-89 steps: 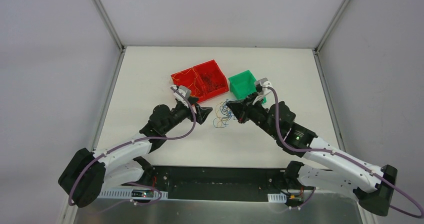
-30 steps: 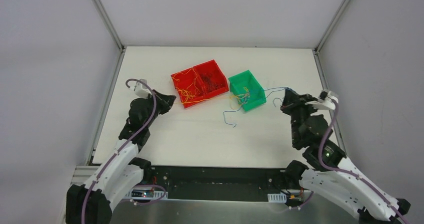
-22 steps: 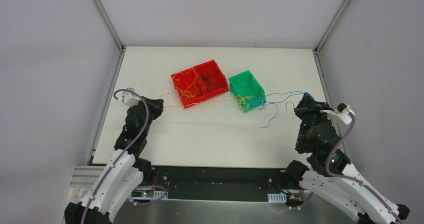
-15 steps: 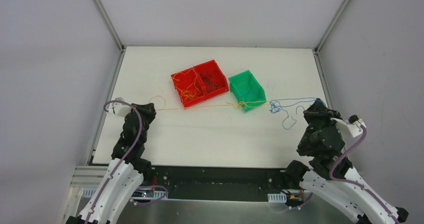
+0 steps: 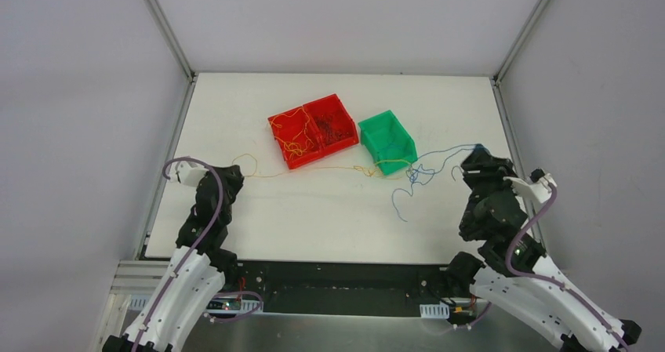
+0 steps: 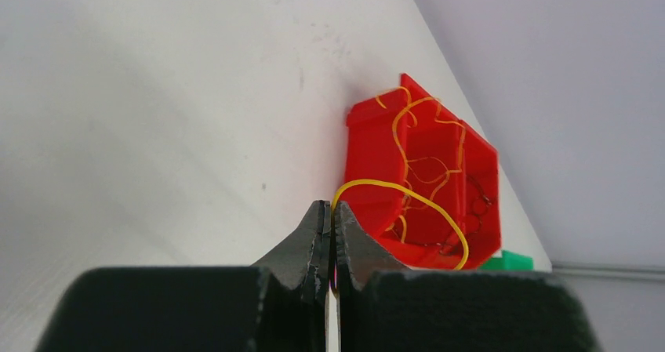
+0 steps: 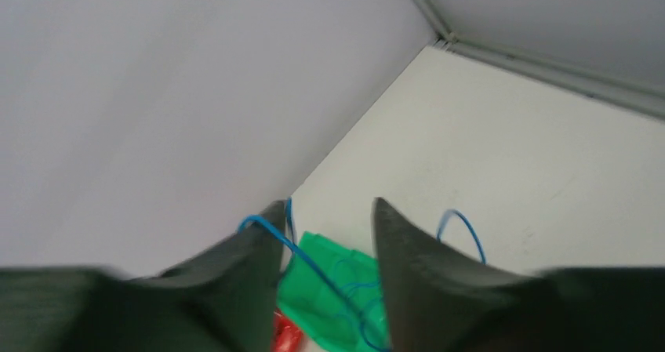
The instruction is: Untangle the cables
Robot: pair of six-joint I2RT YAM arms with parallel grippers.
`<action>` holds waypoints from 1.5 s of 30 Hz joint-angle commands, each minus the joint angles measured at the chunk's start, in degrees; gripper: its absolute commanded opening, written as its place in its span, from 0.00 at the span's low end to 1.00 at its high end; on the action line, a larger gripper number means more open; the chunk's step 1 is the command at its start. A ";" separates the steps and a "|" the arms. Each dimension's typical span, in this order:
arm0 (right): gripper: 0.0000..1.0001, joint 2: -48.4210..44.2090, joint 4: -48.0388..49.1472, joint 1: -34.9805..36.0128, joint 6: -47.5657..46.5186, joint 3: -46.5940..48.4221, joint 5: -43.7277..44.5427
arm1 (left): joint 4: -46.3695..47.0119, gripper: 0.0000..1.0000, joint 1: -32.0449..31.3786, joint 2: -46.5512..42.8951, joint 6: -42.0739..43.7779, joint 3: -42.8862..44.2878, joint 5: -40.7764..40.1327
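The cables are drawn out across the table. A thin yellow cable point(image 5: 314, 172) runs from my left gripper point(image 5: 234, 173) to a small knot at the green bin's front point(image 5: 368, 169). In the left wrist view the left gripper point(image 6: 330, 208) is shut on this yellow cable point(image 6: 408, 197), which loops away to the right. Loose blue cables point(image 5: 419, 176) lie slack between the knot and my right gripper point(image 5: 476, 154). The right gripper point(image 7: 328, 219) stands open, and a blue cable point(image 7: 270, 226) hangs over its left finger.
Two joined red bins point(image 5: 312, 128) hold yellow and dark wires. A green bin point(image 5: 387, 140) stands to their right, also seen beyond my right fingers point(image 7: 337, 285). The enclosure walls and table edges are close to both grippers.
My right gripper has shifted well to the right and then opened, so the taut blue cables have gone slack and sprung toward the green bin. The left arm has drawn back to the left.
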 commanded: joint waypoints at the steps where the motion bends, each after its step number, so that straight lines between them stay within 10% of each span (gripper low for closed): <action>1: 0.69 7.78 1.90 -0.32 -3.76 2.00 -11.08 | 13.68 0.00 0.40 2.63 4.24 0.14 10.30; 15: 0.85 24.64 -7.36 -0.16 -9.64 10.05 -44.24 | 33.57 0.00 0.31 10.88 6.92 1.66 35.63; 41: 0.85 69.59 -19.91 0.12 5.93 16.84 -52.14 | 25.30 0.00 0.26 8.32 5.51 0.79 26.03; 43: 0.72 72.44 -20.46 -0.54 6.87 18.06 -51.91 | 24.38 0.00 0.22 7.82 5.49 0.78 25.47; 45: 0.33 73.48 -20.88 -1.54 7.80 18.44 -51.26 | 23.22 0.00 0.22 7.15 5.51 0.86 24.05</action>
